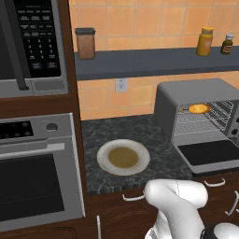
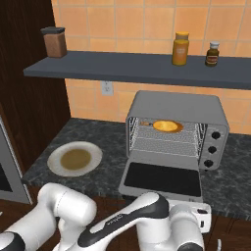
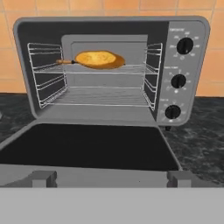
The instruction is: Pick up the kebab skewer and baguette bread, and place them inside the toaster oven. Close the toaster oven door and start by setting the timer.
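A tiled kitchen wall backs a dark stone tabletop (image 1: 116,128). At left sits an empty plate (image 1: 123,157); to its right stands the oven (image 2: 176,128), its door (image 3: 89,146) dropped flat. Inside, on the upper rack, lies the bread (image 3: 99,59), with the skewer (image 3: 65,62) poking out just beside its left end. The hand's fingers stand fully apart, holding nothing, low before the door. The door looks stiff, hinged and fairly light; its bar handle (image 3: 109,178) at the near edge is probably the place to lift.
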Controlling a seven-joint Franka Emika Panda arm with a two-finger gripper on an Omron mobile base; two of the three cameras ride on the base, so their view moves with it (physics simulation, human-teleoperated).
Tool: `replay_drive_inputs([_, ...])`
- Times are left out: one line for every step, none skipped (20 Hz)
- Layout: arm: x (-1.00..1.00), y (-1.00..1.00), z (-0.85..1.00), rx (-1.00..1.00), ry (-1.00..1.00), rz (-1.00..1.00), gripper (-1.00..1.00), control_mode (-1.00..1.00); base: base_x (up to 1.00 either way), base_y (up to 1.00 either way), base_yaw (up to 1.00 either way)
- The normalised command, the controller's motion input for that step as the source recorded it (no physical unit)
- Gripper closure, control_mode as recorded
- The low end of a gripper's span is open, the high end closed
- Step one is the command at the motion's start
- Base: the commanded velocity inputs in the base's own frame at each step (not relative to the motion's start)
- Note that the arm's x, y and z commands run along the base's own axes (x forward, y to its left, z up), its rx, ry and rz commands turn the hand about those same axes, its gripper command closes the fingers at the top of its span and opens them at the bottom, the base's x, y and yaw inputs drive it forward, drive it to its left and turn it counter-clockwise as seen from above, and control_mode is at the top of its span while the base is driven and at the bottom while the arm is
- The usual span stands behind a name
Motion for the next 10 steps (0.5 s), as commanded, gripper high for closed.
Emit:
replay_drive_inputs([-0.28, 0.0, -0.33, 0.0, 0.0, 0.01, -1.0, -1.0, 0.0, 0.0, 0.0])
replay_drive_inputs([-0.26, 0.0, -0.34, 0.0, 0.0, 0.01, -1.0, -1.0, 0.0, 0.0, 0.0])
replay_drive_inputs([-0.29, 0.0, -0.34, 0.0, 0.0, 0.01, -1.0, -1.0, 0.0, 0.0, 0.0])
replay_drive_inputs([-0.28, 0.0, -0.32, 0.0, 0.0, 0.01, -1.0, -1.0, 0.0, 0.0, 0.0])
replay_drive_inputs([-0.26, 0.0, -0.31, 0.0, 0.0, 0.01, -1.0, -1.0, 0.0, 0.0, 0.0])
replay_drive_inputs([-0.24, 0.0, -0.3, 0.0, 0.0, 0.01, -1.0, -1.0, 0.0, 0.0, 0.0])
replay_drive_inputs([-0.18, 0.0, -0.34, 0.0, 0.0, 0.04, -1.0, -1.0, 0.0, 0.0, 0.0])
replay_drive_inputs([-0.07, 0.0, -0.37, 0.02, 0.0, 0.06, -1.0, -1.0, 0.0, 0.0, 0.0])
replay_drive_inputs([0.0, 0.0, -0.4, 0.01, 0.0, 0.07, -1.0, -1.0, 0.0, 0.0, 0.0])
replay_drive_inputs([0.0, 0.0, -0.38, 0.0, 0.0, 0.05, -1.0, -1.0, 0.0, 0.0, 0.0])
